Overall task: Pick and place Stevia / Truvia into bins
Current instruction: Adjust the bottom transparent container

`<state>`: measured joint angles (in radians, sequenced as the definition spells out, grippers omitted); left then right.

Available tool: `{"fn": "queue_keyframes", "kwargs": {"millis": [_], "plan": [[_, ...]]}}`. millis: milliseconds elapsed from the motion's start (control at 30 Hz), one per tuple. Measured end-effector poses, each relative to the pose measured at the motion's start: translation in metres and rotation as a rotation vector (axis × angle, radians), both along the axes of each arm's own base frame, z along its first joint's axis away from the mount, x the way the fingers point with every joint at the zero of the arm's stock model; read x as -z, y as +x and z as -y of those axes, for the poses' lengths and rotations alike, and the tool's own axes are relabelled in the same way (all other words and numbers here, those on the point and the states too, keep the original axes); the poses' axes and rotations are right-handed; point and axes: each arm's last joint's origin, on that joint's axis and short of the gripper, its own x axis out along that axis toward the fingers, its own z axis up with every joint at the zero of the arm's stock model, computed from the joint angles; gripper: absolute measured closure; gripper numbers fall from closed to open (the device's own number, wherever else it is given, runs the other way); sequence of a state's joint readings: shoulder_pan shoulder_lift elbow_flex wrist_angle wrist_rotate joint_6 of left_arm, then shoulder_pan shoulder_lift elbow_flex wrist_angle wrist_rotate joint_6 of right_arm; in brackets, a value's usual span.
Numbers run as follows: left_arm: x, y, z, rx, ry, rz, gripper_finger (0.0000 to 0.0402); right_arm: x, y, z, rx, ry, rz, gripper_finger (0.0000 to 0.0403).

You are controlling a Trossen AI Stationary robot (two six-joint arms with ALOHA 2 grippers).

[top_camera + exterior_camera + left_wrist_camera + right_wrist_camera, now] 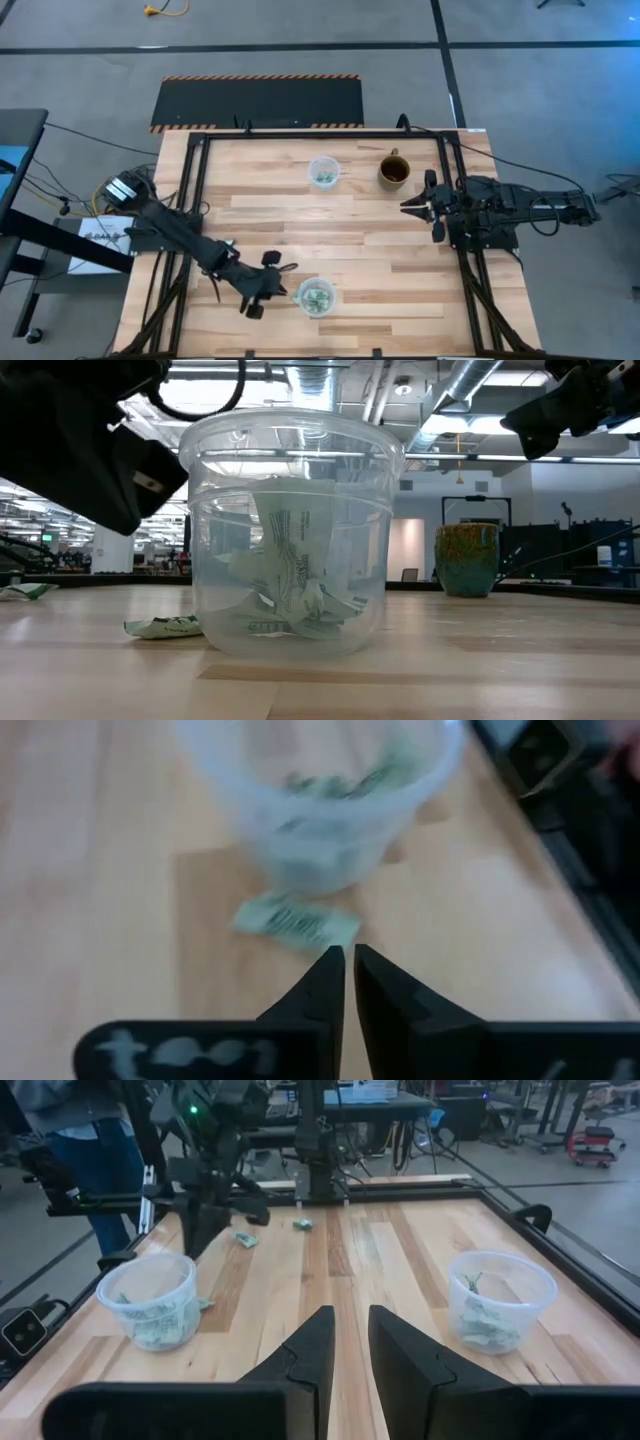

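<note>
The Stevia packet (295,923) I'm after lies flat on the table (340,240), touching or just beside the foot of the near bin (317,296). The low view shows it poking out at the cup's base (165,626). That bin already holds a crumpled heap of packets, and the far bin (323,172) near the brown mug (393,171) has a few too. Two more packets (243,1239) lie farther off toward the left side of the table.

My left pincer (348,982) hangs just short of the loose packet, pointed at it, fingers nearly together with only a thin slit between them and nothing held. The right pincer (345,1342) waits well apart at the table's right side, its fingers a little apart and empty.

My worry is the cup. The packet sits so close to its wall that a finger coming down could catch the rim or shove the light bin, and I judge it would slide or tip and spill what's inside. The fingers must spread first; as they stand, they'd only press the packet flat or push it under the cup's edge. A thin paper packet on smooth wood may also skate away instead of lifting.
</note>
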<state>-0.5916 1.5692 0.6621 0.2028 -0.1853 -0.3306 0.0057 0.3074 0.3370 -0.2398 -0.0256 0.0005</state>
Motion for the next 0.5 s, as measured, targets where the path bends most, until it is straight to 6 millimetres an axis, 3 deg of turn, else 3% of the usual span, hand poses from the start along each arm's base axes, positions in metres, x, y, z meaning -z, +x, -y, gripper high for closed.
{"fn": "queue_keyframes", "kwargs": {"millis": [500], "plan": [[0.022, 0.04, -0.004, 0.1, -0.006, 0.139, 0.0394, 0.0, 0.0, 0.0, 0.0, 0.0, 0.0, 0.0344]]}}
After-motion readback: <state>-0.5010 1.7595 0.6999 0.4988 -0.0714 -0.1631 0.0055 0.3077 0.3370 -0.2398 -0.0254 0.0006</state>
